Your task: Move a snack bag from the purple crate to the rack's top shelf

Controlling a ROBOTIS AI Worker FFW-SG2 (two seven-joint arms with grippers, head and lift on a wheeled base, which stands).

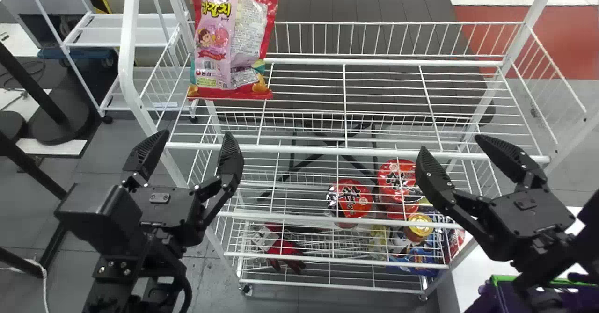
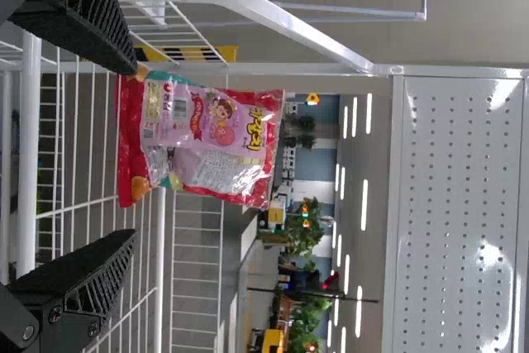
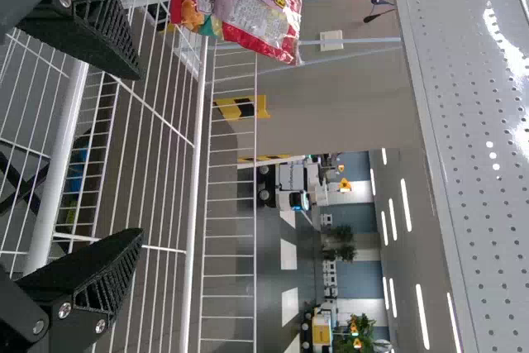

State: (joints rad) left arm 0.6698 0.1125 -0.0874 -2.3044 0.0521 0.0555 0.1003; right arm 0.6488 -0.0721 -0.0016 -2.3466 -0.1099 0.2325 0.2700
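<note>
From my seat, the snack bag (image 1: 229, 41) stands upright at 11 o'clock on the rack's top wire shelf (image 1: 327, 150), touching neither hand. My left hand (image 1: 196, 136) is at 8 o'clock and my right hand (image 1: 451, 144) at 4, both spread apart with nothing between the fingers. The purple crate (image 1: 486, 301) sits at 5 o'clock. I'd call the placing done; all that's left is backing both arms clear.

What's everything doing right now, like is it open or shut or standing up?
Snack bag: closed, standing on the upper wire shelf
Left gripper: open, empty
Right gripper: open, empty
Purple crate: partly hidden behind the right arm
</note>
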